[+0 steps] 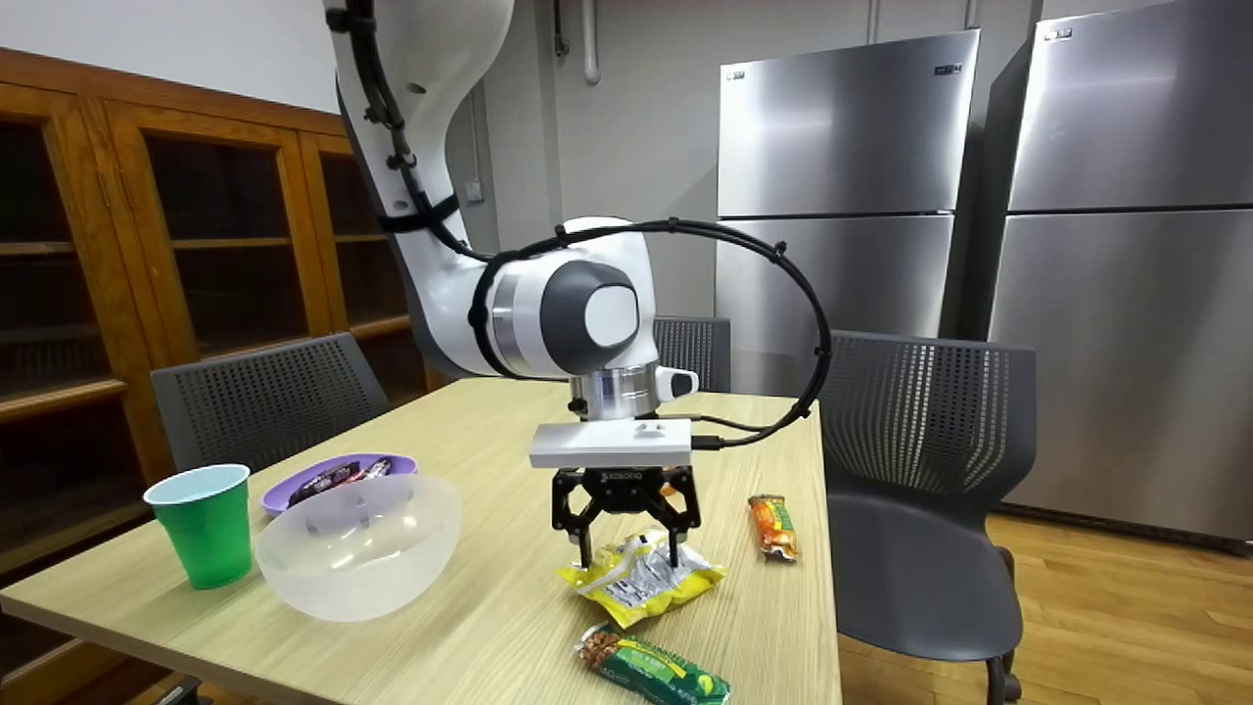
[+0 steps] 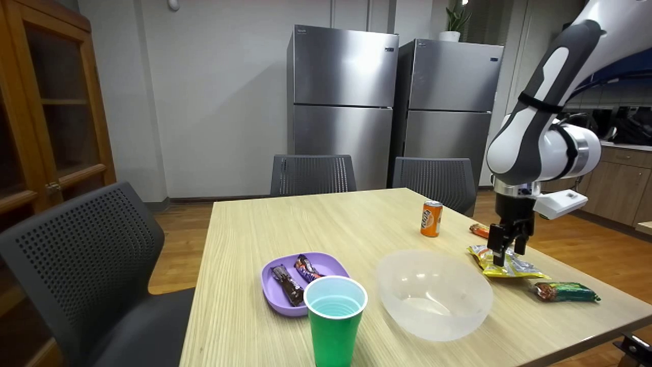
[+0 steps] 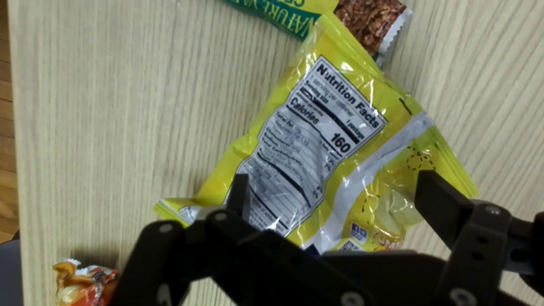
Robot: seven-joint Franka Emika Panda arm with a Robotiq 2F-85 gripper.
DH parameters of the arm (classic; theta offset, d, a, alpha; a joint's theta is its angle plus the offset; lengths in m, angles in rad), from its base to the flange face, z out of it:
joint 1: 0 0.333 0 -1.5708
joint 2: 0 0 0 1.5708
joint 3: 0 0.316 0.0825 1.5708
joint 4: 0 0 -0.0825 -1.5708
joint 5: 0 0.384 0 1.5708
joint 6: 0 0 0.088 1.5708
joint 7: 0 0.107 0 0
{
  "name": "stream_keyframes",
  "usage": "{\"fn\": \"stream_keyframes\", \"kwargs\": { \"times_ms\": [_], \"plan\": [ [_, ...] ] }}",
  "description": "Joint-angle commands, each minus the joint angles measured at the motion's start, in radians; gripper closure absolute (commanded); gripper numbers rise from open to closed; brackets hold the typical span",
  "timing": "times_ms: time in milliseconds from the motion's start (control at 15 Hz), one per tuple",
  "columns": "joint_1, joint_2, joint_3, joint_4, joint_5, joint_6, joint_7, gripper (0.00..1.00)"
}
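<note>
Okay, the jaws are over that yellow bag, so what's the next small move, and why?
I'd probably close the jaws gently on the yellow snack bag: they stand open over it in both exterior views, and in the wrist view its wrapper spans most of the gap between them. Whether they touch it, I can't tell.

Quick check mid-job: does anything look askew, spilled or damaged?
Nothing stands out. The yellow bag lies back side up beneath the open gripper, creased, but no tear shows; its underside is hidden. The cup and can stand upright, and I see no spill.
</note>
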Motion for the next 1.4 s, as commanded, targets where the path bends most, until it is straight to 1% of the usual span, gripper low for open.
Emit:
{"fn": "stream_keyframes", "kwargs": {
  "times_ms": [0, 67, 133, 200, 267, 333, 600, 667, 733, 867, 1333],
  "plan": [
    [-0.001, 0.014, 0.003, 0.019, -0.03, -0.009, 0.03, 0.0],
    [0.001, 0.016, 0.0, 0.02, -0.033, -0.008, 0.034, 0.0],
    [0.001, 0.017, 0.0, 0.021, -0.034, -0.008, 0.034, 0.08],
    [0.002, 0.018, -0.001, 0.021, -0.036, -0.006, 0.034, 0.26],
    [0.003, 0.019, -0.002, 0.021, -0.038, -0.005, 0.035, 0.32],
    [0.003, 0.02, -0.002, 0.021, -0.039, -0.005, 0.035, 0.42],
    [0.002, 0.02, -0.001, 0.02, -0.043, -0.007, 0.033, 0.73],
    [0.002, 0.019, -0.001, 0.02, -0.043, -0.006, 0.033, 0.8],
    [0.002, 0.019, -0.001, 0.02, -0.043, -0.006, 0.033, 0.88],
    [0.001, 0.017, 0.001, 0.021, -0.042, -0.005, 0.031, 1.0],
    [-0.017, -0.052, 0.012, -0.006, -0.036, 0.0, -0.002, 1.0]
  ]
}}
